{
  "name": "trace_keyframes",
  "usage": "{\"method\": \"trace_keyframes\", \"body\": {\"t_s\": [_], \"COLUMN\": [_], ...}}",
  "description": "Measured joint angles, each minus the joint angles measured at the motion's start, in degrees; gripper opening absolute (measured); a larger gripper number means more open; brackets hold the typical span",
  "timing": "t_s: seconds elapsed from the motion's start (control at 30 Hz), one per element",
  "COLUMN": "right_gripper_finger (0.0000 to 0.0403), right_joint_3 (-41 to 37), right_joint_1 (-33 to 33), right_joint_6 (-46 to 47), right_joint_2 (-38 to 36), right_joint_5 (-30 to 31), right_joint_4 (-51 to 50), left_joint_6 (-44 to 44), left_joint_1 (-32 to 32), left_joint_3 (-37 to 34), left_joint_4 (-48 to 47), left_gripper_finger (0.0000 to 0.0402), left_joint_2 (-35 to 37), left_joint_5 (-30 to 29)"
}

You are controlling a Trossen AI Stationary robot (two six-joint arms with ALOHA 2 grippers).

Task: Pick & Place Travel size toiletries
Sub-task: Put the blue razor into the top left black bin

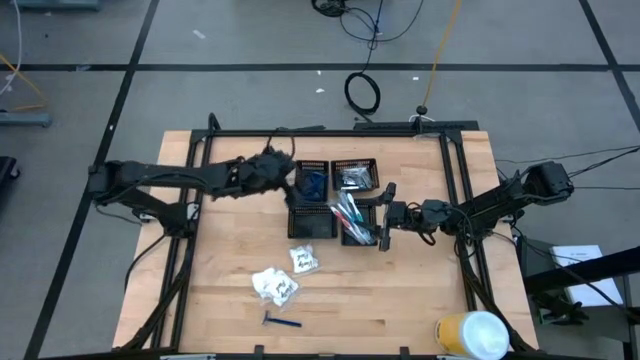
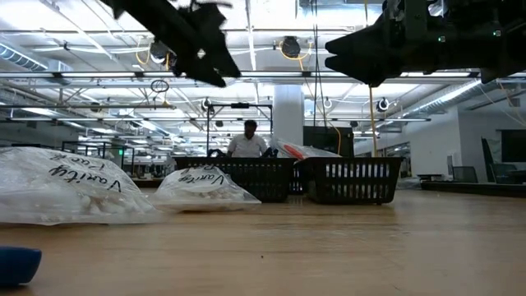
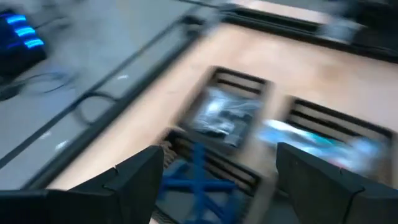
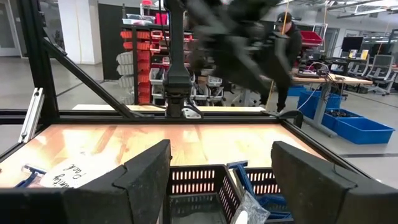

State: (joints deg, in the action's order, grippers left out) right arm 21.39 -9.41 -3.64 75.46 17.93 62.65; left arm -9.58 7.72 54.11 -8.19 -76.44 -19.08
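My left gripper (image 1: 286, 176) (image 3: 217, 186) hovers open above the far-left black tray, over the blue razors (image 1: 312, 181) (image 3: 198, 182). It holds nothing. My right gripper (image 1: 384, 215) (image 4: 221, 180) waits open beside the near-right tray, which holds the toothbrushes (image 1: 348, 214). Silvery-white pieces (image 1: 354, 176) (image 3: 224, 116) lie in the far-right tray. Two white crinkly packets (image 1: 303, 259) (image 1: 275, 286) and one blue razor (image 1: 281, 321) lie flat on the wooden table toward its near edge. In the low view both grippers hang above the trays (image 2: 353, 178).
Four black mesh trays (image 1: 306, 226) stand in a square at the table's middle. A large yellow-and-white cylinder (image 1: 471, 335) stands at the near right corner. A black frame (image 1: 455, 190) runs along the table's edges. A person (image 2: 249, 140) stands in the room beyond the table.
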Motion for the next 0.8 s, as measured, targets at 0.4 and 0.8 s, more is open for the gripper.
{"method": "trace_keyframes", "body": {"t_s": [0.4, 0.8], "right_gripper_finger": [0.0263, 0.0263], "right_joint_3": [0.0, 0.0], "right_joint_1": [0.0, 0.0], "right_joint_6": [0.0, 0.0], "right_joint_2": [0.0, 0.0], "right_joint_5": [0.0, 0.0], "right_joint_4": [0.1, 0.3], "left_joint_6": [3.4, -8.6], "left_joint_1": [-17.5, -33.4], "left_joint_3": [0.0, 2.7], "left_joint_4": [-2.0, -8.4], "left_gripper_finger": [0.0288, 0.0269], "left_joint_2": [2.1, -8.6], "left_joint_5": [13.7, 17.2]}}
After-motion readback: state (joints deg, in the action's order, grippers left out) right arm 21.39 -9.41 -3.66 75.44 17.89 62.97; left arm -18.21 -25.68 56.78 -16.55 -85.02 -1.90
